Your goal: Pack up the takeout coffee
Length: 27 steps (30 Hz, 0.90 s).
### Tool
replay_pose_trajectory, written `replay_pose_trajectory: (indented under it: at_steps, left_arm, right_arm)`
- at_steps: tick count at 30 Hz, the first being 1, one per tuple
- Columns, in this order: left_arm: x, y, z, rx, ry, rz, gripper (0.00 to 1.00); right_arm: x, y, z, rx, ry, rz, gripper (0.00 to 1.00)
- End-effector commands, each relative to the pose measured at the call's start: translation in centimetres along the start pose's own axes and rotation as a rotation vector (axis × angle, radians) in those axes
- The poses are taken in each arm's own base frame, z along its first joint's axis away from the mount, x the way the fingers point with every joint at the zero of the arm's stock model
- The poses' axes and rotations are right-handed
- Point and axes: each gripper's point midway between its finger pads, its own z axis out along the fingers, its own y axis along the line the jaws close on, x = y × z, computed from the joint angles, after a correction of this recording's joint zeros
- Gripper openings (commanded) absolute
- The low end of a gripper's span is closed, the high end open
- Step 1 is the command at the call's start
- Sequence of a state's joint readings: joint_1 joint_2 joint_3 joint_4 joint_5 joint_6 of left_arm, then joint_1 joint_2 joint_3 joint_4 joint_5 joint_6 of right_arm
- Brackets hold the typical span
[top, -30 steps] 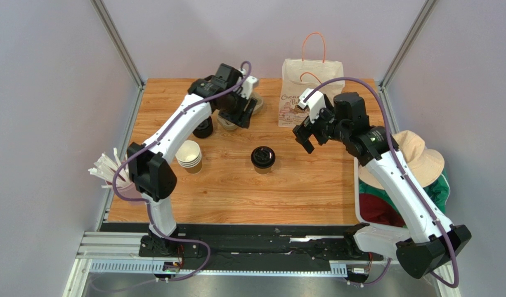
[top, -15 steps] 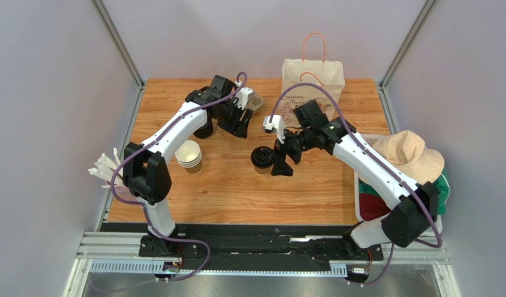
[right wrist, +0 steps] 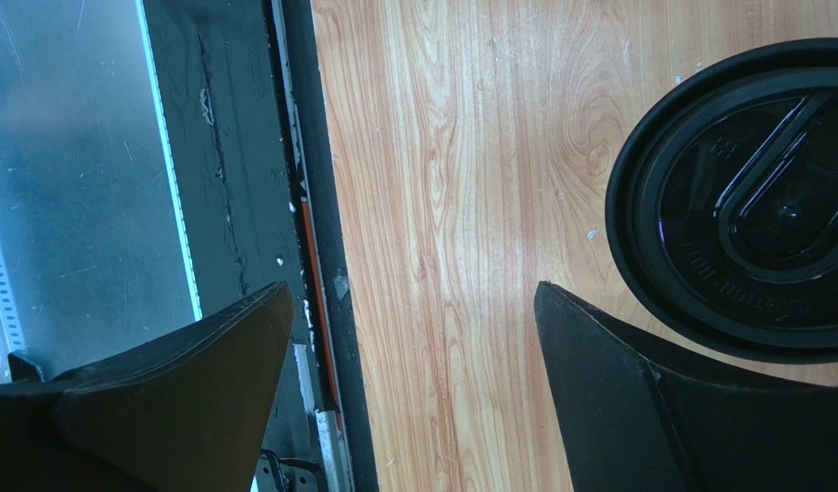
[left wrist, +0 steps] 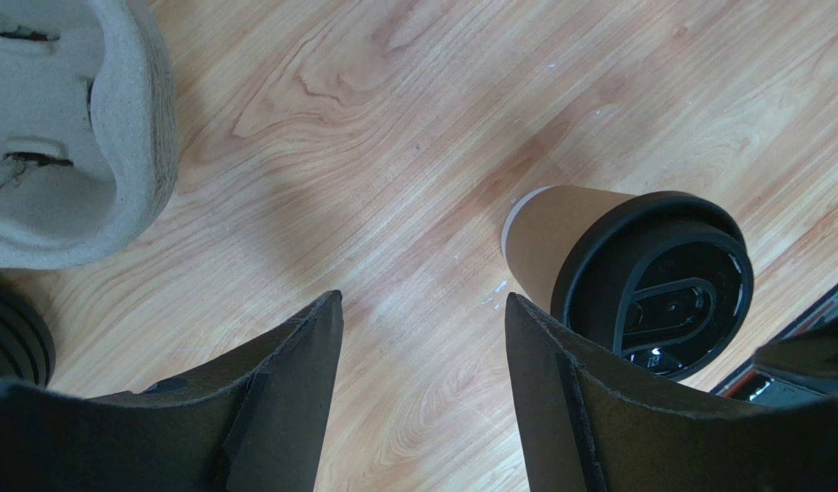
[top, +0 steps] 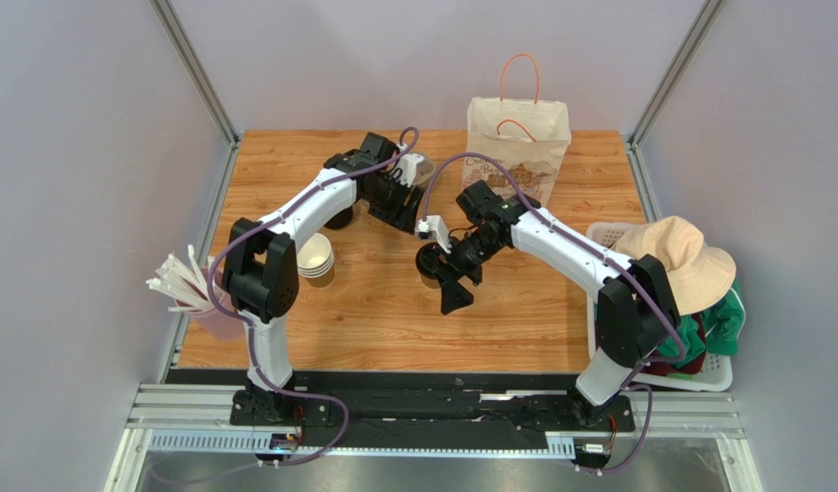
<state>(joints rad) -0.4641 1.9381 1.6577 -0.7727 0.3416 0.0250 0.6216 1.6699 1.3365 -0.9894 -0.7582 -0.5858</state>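
Observation:
The takeout coffee, a kraft-brown cup with a black sip lid, stands upright mid-table. My right gripper is open and empty right at it. In the right wrist view the lid lies outside the jaws, past the right fingertip, and the gripper spans bare wood. My left gripper is open and empty behind the cup. In the left wrist view the gripper is over bare table, with the cup to its right.
A paper bag with orange handles stands at the back. A pulp cup carrier and a black lid stack lie near the left gripper. Lidless cups stand at the left, straws at the left edge, and a basket with a hat at the right.
My right arm has swung left and down from beside the bag to the coffee cup. My left gripper has moved straight down.

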Motion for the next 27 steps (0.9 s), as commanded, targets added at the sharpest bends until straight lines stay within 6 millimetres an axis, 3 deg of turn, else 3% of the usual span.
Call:
replay_pose_trajectory:
  at_steps: [1, 16, 27]
  left_arm:
    - [-1.6, -0.6, 0.1, 0.039, -0.053, 0.005, 0.68]
    - [-0.3, -1.3, 1.6, 0.103, -0.012, -0.012, 0.68]
    - [0.9, -1.9, 1.3, 0.123, 0.007, -0.004, 0.68]
  right_arm:
    - [-1.8, -0.2, -0.2, -0.004, -0.039, -0.056, 0.92]
    - [-2.7, -4.5, 0.0, 0.183, -0.046, -0.047, 0.92]
    - [-3.8, -7.7, -2.7, 0.272, -0.104, -0.005, 0.93]
